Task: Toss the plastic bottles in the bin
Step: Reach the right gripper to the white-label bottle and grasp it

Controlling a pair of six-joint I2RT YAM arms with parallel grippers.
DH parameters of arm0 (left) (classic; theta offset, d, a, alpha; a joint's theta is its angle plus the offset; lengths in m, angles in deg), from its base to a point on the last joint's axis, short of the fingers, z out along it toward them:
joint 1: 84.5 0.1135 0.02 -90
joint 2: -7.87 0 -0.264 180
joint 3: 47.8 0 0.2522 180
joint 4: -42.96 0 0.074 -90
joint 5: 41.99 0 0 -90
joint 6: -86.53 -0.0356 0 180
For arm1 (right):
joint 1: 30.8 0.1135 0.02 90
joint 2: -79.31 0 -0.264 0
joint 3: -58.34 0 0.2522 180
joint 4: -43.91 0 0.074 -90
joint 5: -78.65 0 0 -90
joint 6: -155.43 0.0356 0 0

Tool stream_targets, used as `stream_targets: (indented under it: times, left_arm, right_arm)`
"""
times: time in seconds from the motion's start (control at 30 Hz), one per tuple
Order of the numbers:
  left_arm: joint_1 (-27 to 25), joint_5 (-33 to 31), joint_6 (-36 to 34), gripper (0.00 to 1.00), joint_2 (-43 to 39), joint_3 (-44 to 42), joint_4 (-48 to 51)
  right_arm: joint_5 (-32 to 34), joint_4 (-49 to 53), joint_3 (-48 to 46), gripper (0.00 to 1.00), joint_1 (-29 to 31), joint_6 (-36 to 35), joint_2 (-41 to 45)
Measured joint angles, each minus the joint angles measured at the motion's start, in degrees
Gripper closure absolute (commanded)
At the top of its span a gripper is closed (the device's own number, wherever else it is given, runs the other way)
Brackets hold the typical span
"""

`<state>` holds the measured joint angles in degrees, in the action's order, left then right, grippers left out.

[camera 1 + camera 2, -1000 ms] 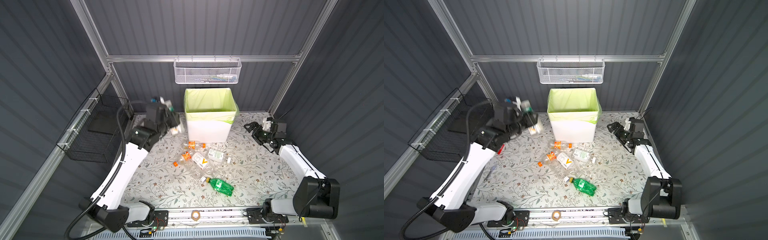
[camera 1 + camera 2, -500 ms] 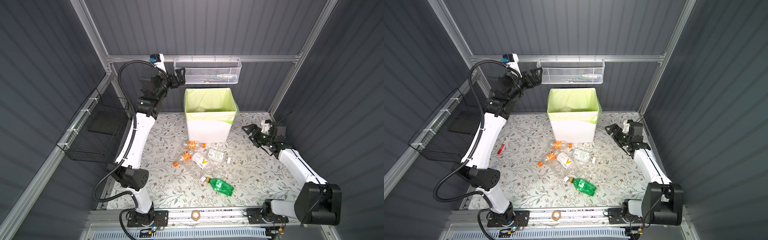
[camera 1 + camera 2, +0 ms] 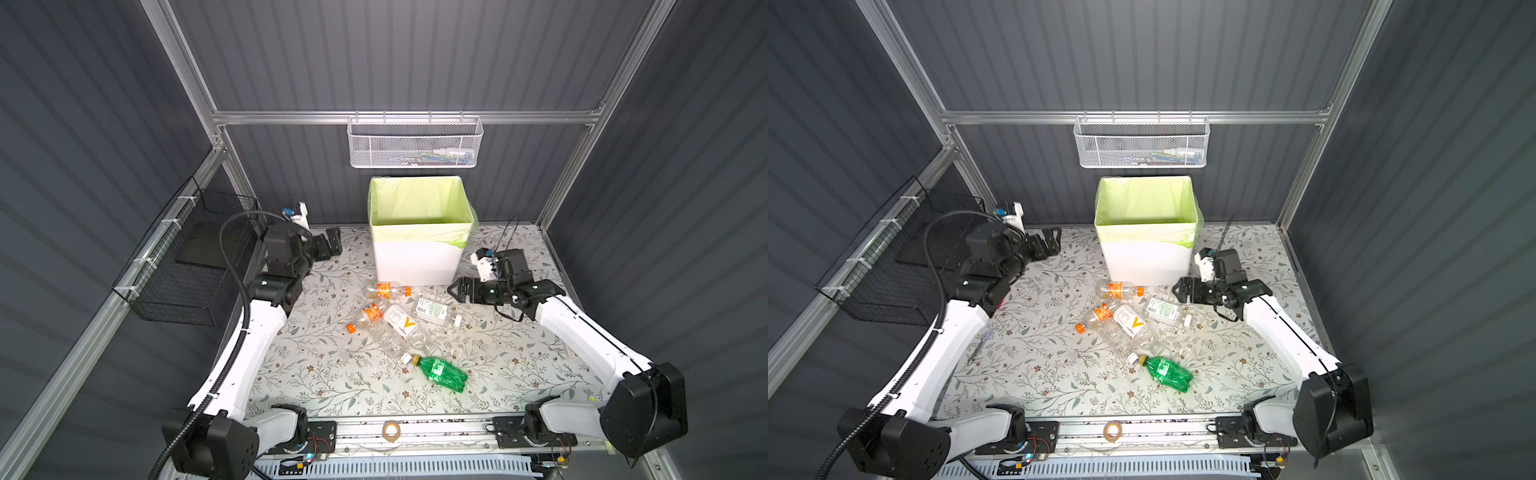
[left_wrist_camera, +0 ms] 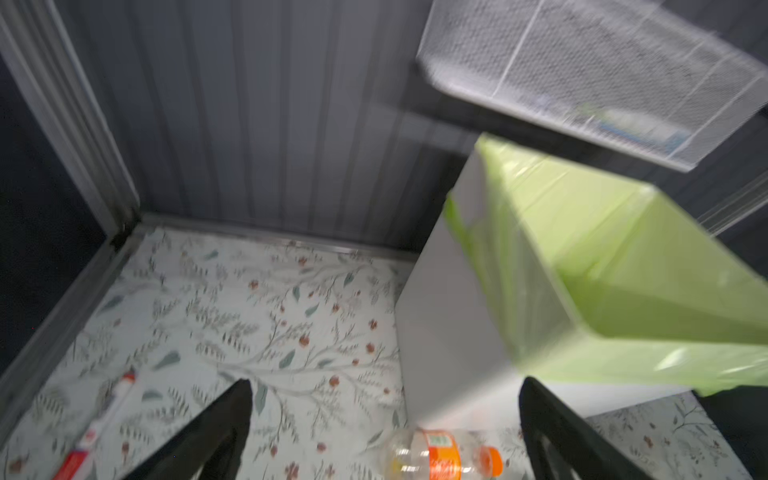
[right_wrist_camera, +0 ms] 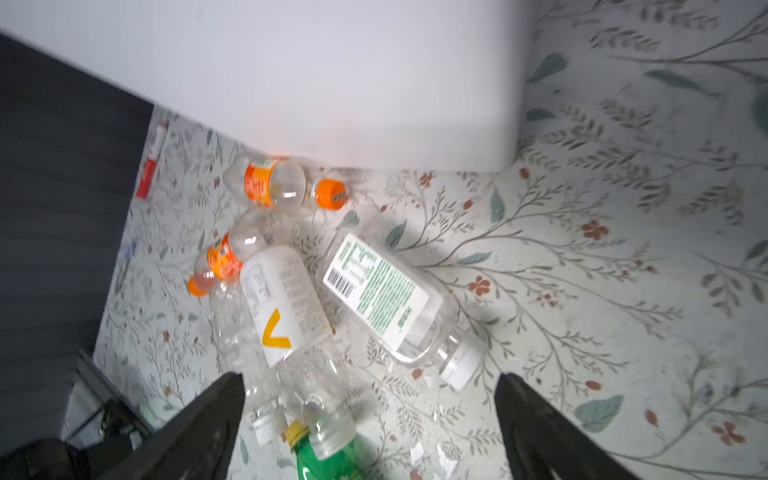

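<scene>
Several plastic bottles lie on the floral mat in front of the bin (image 3: 417,253) (image 3: 1146,257), a white bin with a green liner. Nearest it is an orange-labelled clear bottle (image 3: 384,289) (image 4: 440,455) (image 5: 270,185). Beside that lie a second orange one (image 3: 365,316), a V-label bottle (image 3: 401,326) (image 5: 282,299), a green-print label bottle (image 3: 436,309) (image 5: 378,291) and a green bottle (image 3: 440,370) (image 3: 1167,370). My left gripper (image 3: 332,245) (image 4: 385,381) hangs open and empty, left of the bin. Open too, my right gripper (image 3: 457,289) (image 5: 370,376) hovers just right of the pile.
A white mesh basket (image 3: 415,143) hangs on the back wall above the bin. On the left wall hangs a black wire basket (image 3: 187,266). A red-and-white marker pen (image 4: 104,424) lies on the mat near the left wall. A tape roll (image 3: 390,430) sits on the front rail.
The left arm swung up beside the bin's rim, then dropped back low on the left; the bottle it held is gone from its jaws. The right gripper moved left toward the pile.
</scene>
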<state>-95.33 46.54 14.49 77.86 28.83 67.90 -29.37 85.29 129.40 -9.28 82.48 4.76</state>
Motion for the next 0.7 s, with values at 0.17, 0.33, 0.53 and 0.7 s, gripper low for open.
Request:
stream_targets:
  times: [0.17, 0.33, 0.53, 0.7]
  left_arm:
    - [1.55, 1.18, 3.56, 0.01, 4.26, -13.73, 1.40]
    - [1.55, 2.73, 4.63, 0.01, 3.58, -14.51, -0.20]
    - [1.79, 4.02, 4.85, 0.00, 3.08, -14.51, -1.49]
    - [2.05, 5.05, 5.90, 0.00, 2.32, -15.61, -2.69]
  right_arm:
    - [5.01, 5.01, 0.46, 0.04, 12.35, -5.20, -1.64]
    - [8.70, 6.49, 3.80, 0.04, 19.91, -7.02, -8.55]
    - [10.97, 5.46, 9.09, 0.05, 24.20, -8.79, -18.95]
    - [11.06, 3.58, 11.34, 0.06, 24.50, -9.88, -24.94]
